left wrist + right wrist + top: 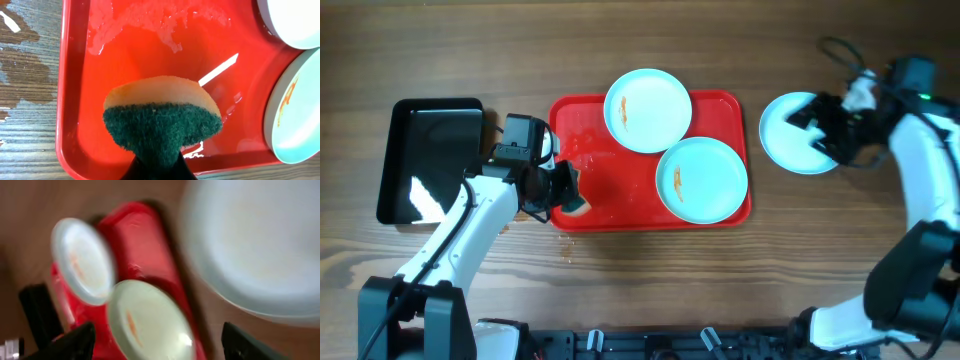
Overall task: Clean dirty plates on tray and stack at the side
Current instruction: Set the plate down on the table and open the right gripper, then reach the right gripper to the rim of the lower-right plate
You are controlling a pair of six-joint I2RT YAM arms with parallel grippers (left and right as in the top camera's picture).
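The red tray (610, 195) holds two pale plates, one at its back edge (648, 110) and one at front right (701, 179), each with an orange smear. A third plate (798, 133) lies on the table right of the tray. My left gripper (563, 193) is shut on a yellow-and-green sponge (162, 117) over the tray's wet left part (125, 55), with both smeared plates (295, 120) to its right. My right gripper (822, 128) hangs open over the third plate's right side, its fingers (70, 342) wide apart and empty; that view is blurred.
A black tray (430, 160) lies left of the red tray, beside my left arm. Foamy water streaks the red tray's back left (150, 20). Wet patches mark the wood (565, 250) in front of the tray's left corner.
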